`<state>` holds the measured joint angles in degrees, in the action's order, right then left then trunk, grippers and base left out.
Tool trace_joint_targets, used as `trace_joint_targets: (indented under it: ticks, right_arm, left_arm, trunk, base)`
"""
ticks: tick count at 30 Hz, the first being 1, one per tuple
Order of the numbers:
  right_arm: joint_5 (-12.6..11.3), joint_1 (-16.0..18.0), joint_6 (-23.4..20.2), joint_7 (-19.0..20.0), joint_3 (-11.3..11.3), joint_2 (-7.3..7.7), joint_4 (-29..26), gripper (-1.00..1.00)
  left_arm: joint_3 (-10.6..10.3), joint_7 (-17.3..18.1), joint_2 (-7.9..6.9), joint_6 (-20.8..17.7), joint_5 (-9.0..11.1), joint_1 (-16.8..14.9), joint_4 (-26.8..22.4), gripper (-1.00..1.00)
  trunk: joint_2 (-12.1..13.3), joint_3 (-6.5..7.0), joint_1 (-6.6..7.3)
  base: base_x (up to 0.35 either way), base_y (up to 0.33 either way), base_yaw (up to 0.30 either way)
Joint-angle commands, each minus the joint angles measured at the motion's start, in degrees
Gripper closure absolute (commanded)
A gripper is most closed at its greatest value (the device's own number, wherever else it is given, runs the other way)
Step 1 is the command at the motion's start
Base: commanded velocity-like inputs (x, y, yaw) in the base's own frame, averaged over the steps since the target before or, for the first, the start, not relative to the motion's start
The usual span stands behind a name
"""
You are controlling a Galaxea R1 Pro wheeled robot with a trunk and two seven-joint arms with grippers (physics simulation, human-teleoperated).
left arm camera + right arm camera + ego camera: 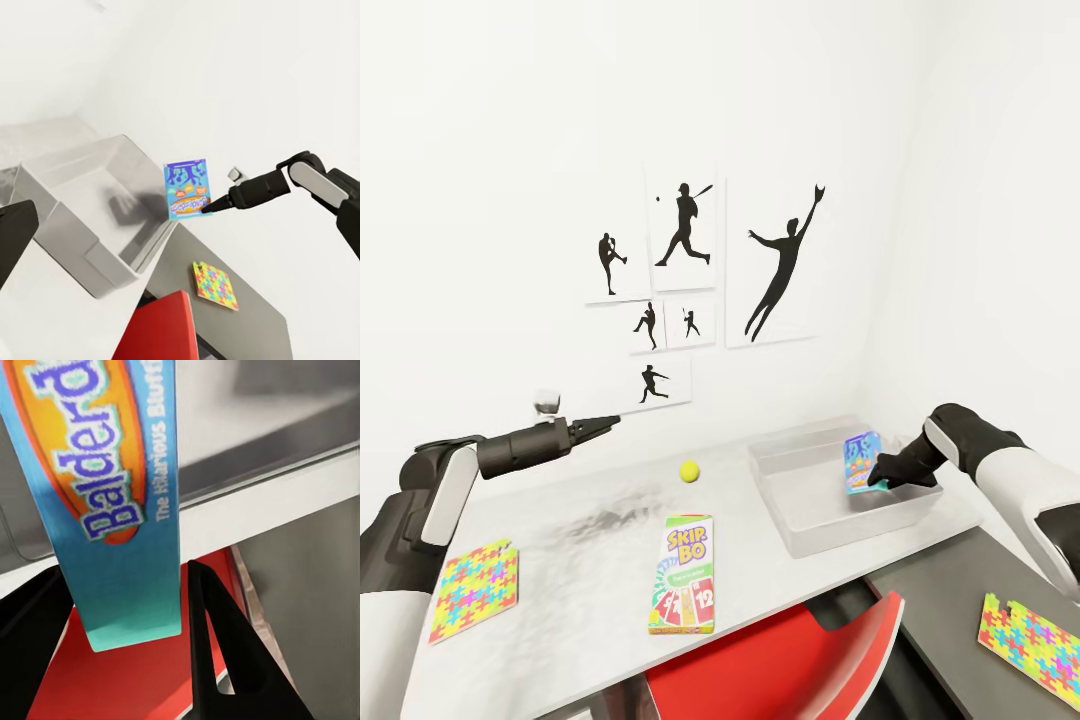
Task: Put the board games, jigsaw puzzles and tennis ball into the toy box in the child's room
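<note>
Left gripper (610, 420): we hold it wide open, empty, above the pale grey bench (580, 520).
Right gripper (878, 482): we pinch the small blue cartoon-art board game box (860, 460) by its lower edge, upright over the shallow light-grey toy box (800, 520).
Risk: the thin edge hold may let it tip and fall outside the rim.
Count: two multicoloured jigsaw squares (472, 588) (1032, 636), one yellow-green tennis ball (689, 471), one green-yellow-red Skip-Bo box (682, 588).
</note>
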<state>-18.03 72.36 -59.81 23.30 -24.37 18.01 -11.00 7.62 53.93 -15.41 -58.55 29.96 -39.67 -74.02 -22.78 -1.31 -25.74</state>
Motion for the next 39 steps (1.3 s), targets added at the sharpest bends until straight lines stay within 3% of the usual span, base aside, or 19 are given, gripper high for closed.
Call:
trace_joint_targets:
  ticks: [1,4,10,13,27,33,39]
  right_arm:
    - [-0.43,0.06,-0.19,0.08,-0.47,0.06,-0.07,1.0]
    - [-0.49,0.06,-0.19,0.08,-0.49,0.17,-0.07,1.0]
    - [-0.66,0.06,-0.19,0.08,-0.47,0.63,-0.16,1.0]
    - [-0.68,0.08,-0.19,0.08,-0.43,0.78,-0.35,1.0]
    - [-1.3,1.71,-0.19,0.16,-0.31,1.16,-0.29,1.0]
    - [-1.41,1.76,-0.19,0.17,0.01,2.35,-0.66,1.0]
    - [-1.42,1.73,-0.19,0.17,0.1,2.56,-0.76,1.0]
  left_arm:
    - [0.2,0.26,-0.02,-0.35,-0.11,-0.06,-0.09,-1.0]
    - [0.9,0.28,-0.06,-0.7,-0.06,-0.06,-0.19,-1.0]
    - [3.56,0.35,-0.3,-1.12,0.07,-0.06,-0.24,-1.0]
    - [3.93,0.37,-0.31,-1.19,0.09,-0.06,-0.24,-1.0]
    - [4.17,0.45,-0.75,-1.3,0.18,-0.06,-0.24,-1.0]
    - [4.16,1.72,-0.76,-1.31,0.18,-0.06,-0.24,-1.0]
    - [4.16,1.94,-0.75,-1.31,0.16,-0.06,-0.24,-1.0]
  trunk:
    - [-0.14,-0.14,-0.04]
    - [-0.14,-0.14,-0.04]
    - [-2.54,-1.21,-1.36]
    - [-3.75,-1.75,-2.02]
    - [-9.36,-4.27,-5.09]
    - [-11.77,-5.34,-6.41]
    - [-14.17,-6.42,-7.73]
  base:
    - [0.0,0.0,0.0]
    - [0.0,0.0,0.0]
    - [0.0,0.0,0.0]
    - [0.0,0.0,0.0]
    - [0.0,0.0,0.0]
    - [0.0,0.0,0.0]
    - [0.0,0.0,0.0]
